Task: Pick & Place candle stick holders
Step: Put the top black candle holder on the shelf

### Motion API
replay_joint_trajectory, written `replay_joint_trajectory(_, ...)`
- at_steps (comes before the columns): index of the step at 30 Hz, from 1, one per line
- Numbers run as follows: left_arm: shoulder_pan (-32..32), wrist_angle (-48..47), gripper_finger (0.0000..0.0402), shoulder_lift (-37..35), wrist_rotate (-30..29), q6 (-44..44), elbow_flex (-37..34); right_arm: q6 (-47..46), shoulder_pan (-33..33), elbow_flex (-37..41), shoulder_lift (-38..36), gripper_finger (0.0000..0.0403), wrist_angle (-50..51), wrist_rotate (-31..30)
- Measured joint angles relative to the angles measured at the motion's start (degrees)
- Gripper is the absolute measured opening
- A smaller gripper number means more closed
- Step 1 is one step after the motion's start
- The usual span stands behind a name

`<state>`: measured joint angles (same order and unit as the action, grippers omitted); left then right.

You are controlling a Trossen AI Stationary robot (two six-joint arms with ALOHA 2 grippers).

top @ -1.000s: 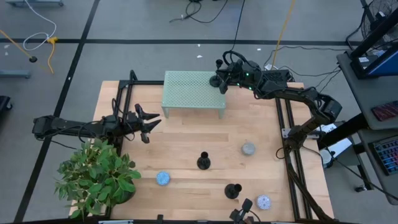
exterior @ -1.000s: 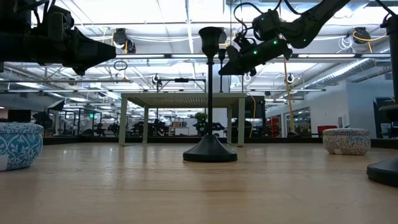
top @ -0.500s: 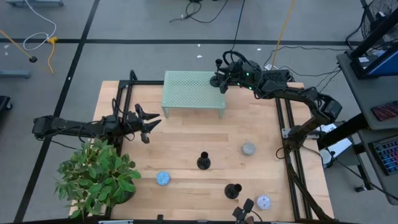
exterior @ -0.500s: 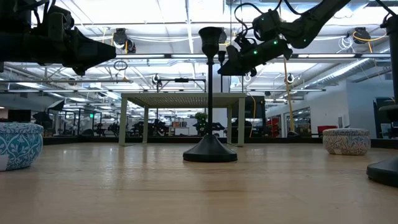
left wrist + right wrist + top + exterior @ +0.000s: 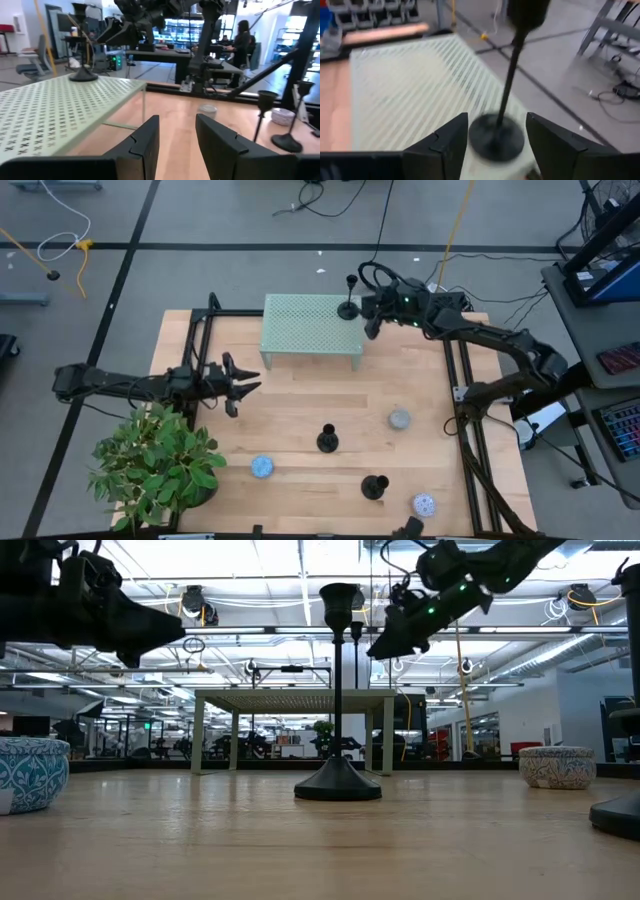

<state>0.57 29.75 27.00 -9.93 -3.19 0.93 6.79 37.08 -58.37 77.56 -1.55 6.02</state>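
Observation:
Three black candle stick holders show. One (image 5: pixel 348 308) stands by its round base on the far right corner of the pale green perforated shelf (image 5: pixel 300 330). Two stand on the wooden table, one in the middle (image 5: pixel 327 440) and one nearer the front (image 5: pixel 374 486). My right gripper (image 5: pixel 371 326) is open just right of the shelf holder. In the right wrist view its fingers stand on either side of that holder's base (image 5: pixel 496 136) without touching it. My left gripper (image 5: pixel 245 386) is open and empty, above the table left of the shelf.
Three small patterned round jars sit on the table (image 5: pixel 400 419) (image 5: pixel 262 467) (image 5: pixel 424 505). A potted plant (image 5: pixel 155 465) fills the near left corner. Black frame rails run along the table's left (image 5: pixel 195 340) and right (image 5: pixel 460 380) sides. Bare wood lies between shelf and holders.
My right gripper has let go of the holder and drawn back from it toward the table's right edge. The holder stays upright on the shelf's far right corner.

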Motion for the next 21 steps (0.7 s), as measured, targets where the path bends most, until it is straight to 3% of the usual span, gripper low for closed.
replay_joint_trajectory(5,2.83,4.67,0.0131,2.37,-0.04,0.25,0.02,-1.58,-4.16,0.0,-4.9,0.019,12.64,0.04)
replay_joint_trajectory(10,5.11,13.29,0.0131,10.07,-0.55,2.95,0.61,-2.95,-10.08,0.0,-7.9,0.0186,24.81,0.05)
replay_joint_trajectory(15,6.55,14.98,0.0131,21.76,-0.77,0.68,5.3,-5.56,-16.52,0.02,-8.81,0.0185,32.45,0.04)
replay_joint_trajectory(21,7.78,14.89,0.0131,39.11,1.23,0.53,15.81,-5.7,-22.79,1.21,-8.83,0.0185,31.04,0.06)
